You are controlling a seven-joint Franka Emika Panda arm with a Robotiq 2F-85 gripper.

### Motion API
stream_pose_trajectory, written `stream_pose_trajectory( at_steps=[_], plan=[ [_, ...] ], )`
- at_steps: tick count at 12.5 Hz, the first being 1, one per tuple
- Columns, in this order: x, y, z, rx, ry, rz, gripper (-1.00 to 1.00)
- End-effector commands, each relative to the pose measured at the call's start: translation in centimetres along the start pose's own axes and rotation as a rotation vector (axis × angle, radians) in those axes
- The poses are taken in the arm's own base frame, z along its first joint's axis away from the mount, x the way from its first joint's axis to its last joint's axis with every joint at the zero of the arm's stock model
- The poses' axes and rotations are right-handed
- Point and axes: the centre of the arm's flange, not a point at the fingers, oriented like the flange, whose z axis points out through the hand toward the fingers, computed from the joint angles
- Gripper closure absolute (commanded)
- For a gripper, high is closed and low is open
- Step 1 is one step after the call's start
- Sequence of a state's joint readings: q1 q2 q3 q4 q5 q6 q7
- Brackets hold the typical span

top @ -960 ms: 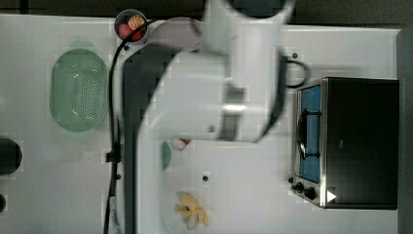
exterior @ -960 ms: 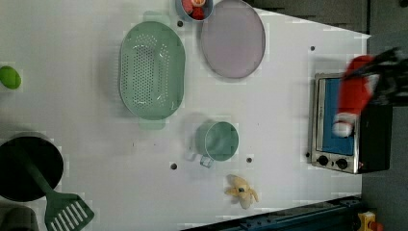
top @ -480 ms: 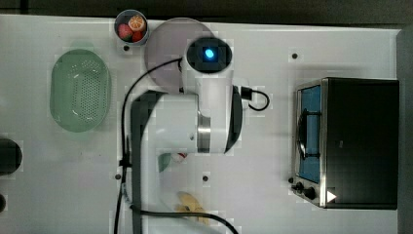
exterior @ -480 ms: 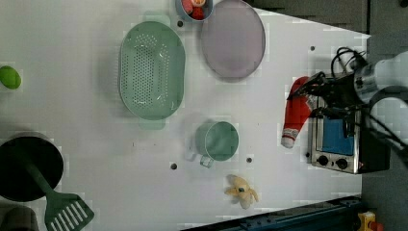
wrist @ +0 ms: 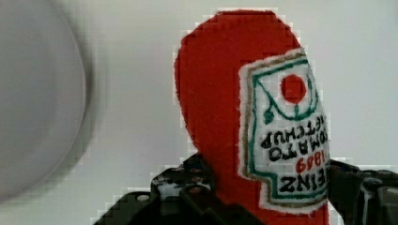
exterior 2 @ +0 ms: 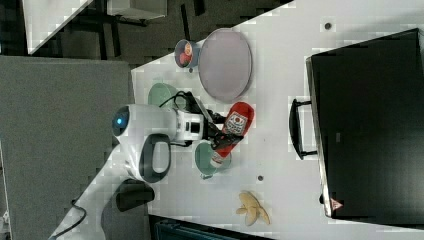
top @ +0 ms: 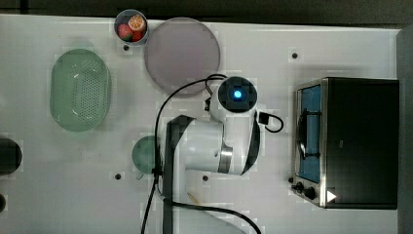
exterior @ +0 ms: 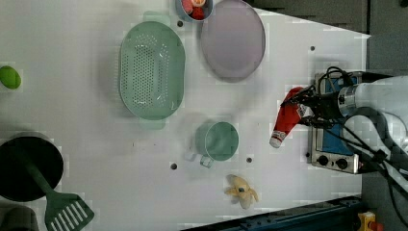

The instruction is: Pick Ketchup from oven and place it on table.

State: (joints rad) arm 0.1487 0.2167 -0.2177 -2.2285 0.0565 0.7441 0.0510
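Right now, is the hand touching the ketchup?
Touching. In the wrist view the hand is clamped on both sides of the ketchup; the right view shows the bottle held in it, off the table.

The white arm (top: 214, 146) is reaching down over the table, its gripper (exterior: 308, 109) clamping the ketchup (exterior: 287, 117) sideways, the bottle roughly level.
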Motion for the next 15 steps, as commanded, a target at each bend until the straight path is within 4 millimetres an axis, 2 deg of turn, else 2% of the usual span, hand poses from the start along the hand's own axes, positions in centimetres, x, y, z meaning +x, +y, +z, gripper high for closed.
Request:
stream_pose_trajectory(
  at_steps=[1,2,4,5,6,8,11,15],
  plan=[
    [-0.5,-0.1,2.0,0.030,0.023,0.009,-0.27],
    [-0.4,-0.2,3.0,0.032,0.032,0.010,-0.34],
    [-0.3,-0.3,4.3,0.023,0.033,0.012,-0.75],
    [-0.2,-0.7,4.0,0.033,0.041,0.017,-0.97],
    [-0.1,-1.0,2.9,0.051,0.051,0.023,-1.00],
    [0.0,-1.7,-1.2,0.113,0.083,0.019,-1.00],
    [-0.2,-1.7,-9.8,0.203,0.114,0.012,-1.00],
    [-1.1,-0.4,-21.1,0.253,0.110,-0.003,-1.00]
  ],
)
